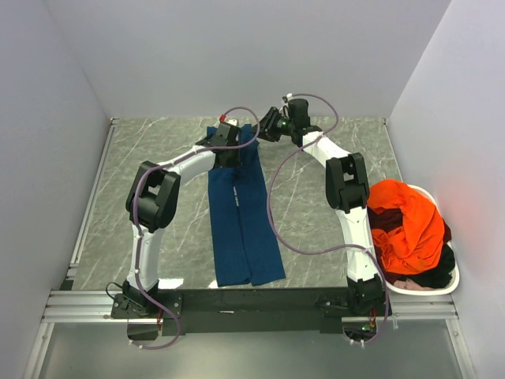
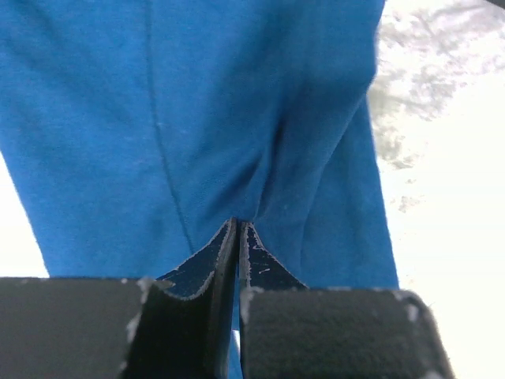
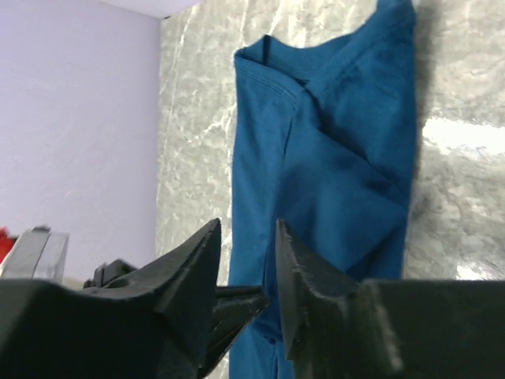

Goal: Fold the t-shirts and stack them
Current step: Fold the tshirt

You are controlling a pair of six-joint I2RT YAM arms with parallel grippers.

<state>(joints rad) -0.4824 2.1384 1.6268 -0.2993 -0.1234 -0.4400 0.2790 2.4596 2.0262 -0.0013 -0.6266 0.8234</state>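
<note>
Seen from above, the far end of the blue t-shirt (image 1: 241, 229), near the far edge of the tabletop (image 1: 316, 205), lies under the left arm (image 1: 217, 146), which hides the tips of the left pincer (image 2: 238, 227) there. In the left wrist view the shirt runs off the top and left edges, and the tabletop beside it is washed out by glare. In the right wrist view the right pincer (image 3: 247, 225) covers the shirt's near part. A red scrap (image 3: 5, 241) cut by the left edge cannot be identified. By the tabletop's right edge, the dark t-shirts (image 1: 430, 276) are mostly buried under the orange t-shirt (image 1: 410, 225), which also covers the left rim of the basket (image 1: 430, 292).
</note>
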